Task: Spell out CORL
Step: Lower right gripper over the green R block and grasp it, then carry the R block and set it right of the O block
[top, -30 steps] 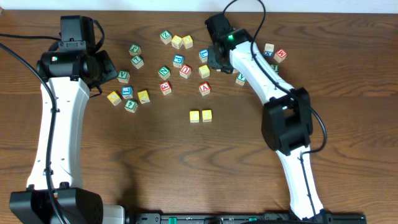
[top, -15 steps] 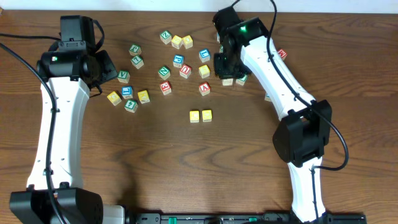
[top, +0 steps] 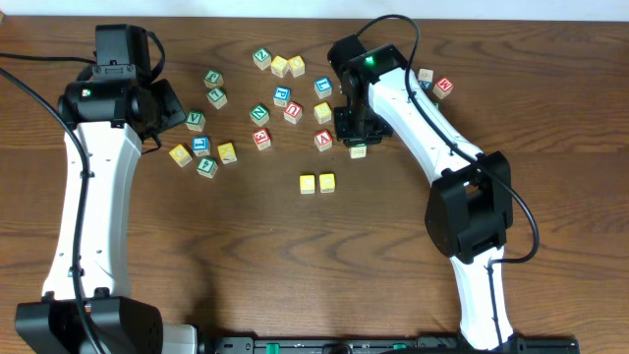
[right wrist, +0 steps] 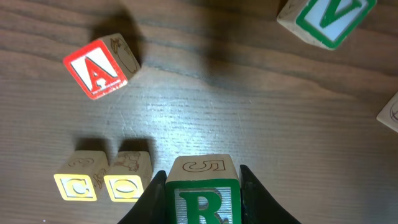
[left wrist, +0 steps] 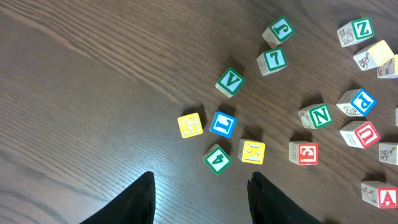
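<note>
My right gripper [right wrist: 202, 202] is shut on a cube with a green R [right wrist: 202, 194], one finger on each side of it. In the right wrist view two yellow-faced cubes, C [right wrist: 78, 185] and O [right wrist: 127, 182], lie side by side just left of the R cube. From overhead, the R cube [top: 358, 150] hangs under the right gripper [top: 355, 136], behind and to the right of the C and O pair [top: 316, 183]. A blue-framed cube that looks like the L [left wrist: 222, 124] lies among the left group. My left gripper [left wrist: 202, 202] hovers open over bare wood.
A red A cube [right wrist: 99, 67] and a green V cube [right wrist: 326, 18] lie beyond the held cube. Several loose letter cubes are scattered across the back of the table [top: 285, 93], with two more at the back right [top: 434, 83]. The right arm's elbow [top: 467, 206] stands right of centre.
My right gripper has carried the R cube from the back cluster forward, towards the C and O pair. The left arm has stayed where it was.
</note>
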Robot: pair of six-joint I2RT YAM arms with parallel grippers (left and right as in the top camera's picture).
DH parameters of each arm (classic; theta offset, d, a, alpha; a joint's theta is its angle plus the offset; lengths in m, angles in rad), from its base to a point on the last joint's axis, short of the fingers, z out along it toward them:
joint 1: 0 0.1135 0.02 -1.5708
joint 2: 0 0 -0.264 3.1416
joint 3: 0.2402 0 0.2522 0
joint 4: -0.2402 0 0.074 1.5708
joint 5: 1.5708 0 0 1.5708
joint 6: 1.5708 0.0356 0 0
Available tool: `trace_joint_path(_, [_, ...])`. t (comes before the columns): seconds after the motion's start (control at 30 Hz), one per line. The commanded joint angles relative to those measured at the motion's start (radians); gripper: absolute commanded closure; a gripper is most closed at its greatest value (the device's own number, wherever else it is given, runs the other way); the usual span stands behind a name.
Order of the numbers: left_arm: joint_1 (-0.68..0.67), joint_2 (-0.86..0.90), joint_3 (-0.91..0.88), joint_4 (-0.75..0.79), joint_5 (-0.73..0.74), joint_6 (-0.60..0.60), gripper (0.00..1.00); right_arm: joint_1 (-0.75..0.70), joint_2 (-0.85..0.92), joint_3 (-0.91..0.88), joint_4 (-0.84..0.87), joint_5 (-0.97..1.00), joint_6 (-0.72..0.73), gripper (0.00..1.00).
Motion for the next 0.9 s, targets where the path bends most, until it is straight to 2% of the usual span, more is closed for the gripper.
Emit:
trace_joint_path(0.0, [0.002, -0.009, 0.000, -0.002, -0.002, 0.002, 0.53, 0.018, 0.003, -0.006, -0.009, -0.001, -0.012, 0.81])
trace_joint_path(0.87, [0.002, -0.009, 0.000, -0.002, -0.003, 0.002, 0.52, 0.060, 0.003, -0.016, -0.021, 0.023, -0.019, 0.80])
